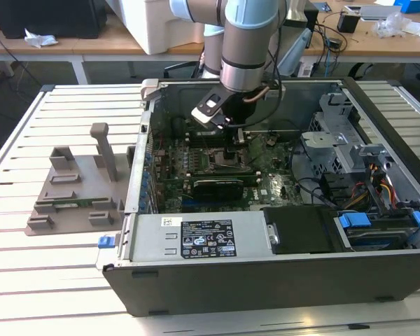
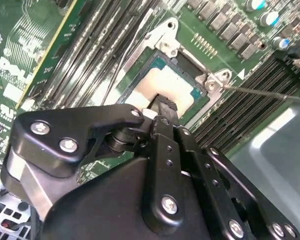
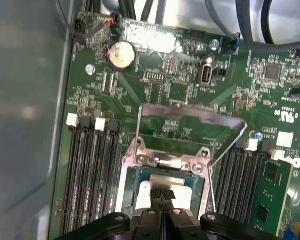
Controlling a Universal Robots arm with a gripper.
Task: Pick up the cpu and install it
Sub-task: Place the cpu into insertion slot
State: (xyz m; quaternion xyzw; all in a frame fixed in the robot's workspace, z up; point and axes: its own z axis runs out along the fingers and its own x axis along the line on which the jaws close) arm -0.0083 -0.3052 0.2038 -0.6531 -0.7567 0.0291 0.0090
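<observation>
The cpu (image 3: 182, 183), a flat square chip with a silver-grey top, lies flat inside the motherboard socket (image 3: 127, 190). The second wrist view also shows the cpu (image 2: 165, 82), with a thin green rim around it. My gripper (image 3: 163, 196) hangs straight over the chip, its two black fingers pressed together. In the second wrist view the gripper (image 2: 163, 104) reaches the cpu's top face; I cannot tell whether it touches. The socket's metal load plate (image 3: 190, 116) stands flipped up. In the exterior view my gripper (image 1: 236, 140) is low inside the open computer case (image 1: 252, 280).
Memory slots (image 3: 90, 170) flank the socket on both sides. A thin lever wire (image 2: 260, 92) sticks out beside it. A memory module sits close in front, a drive cage (image 1: 336, 147) on the exterior view's right, and a grey fixture (image 1: 77, 189) on the slatted table.
</observation>
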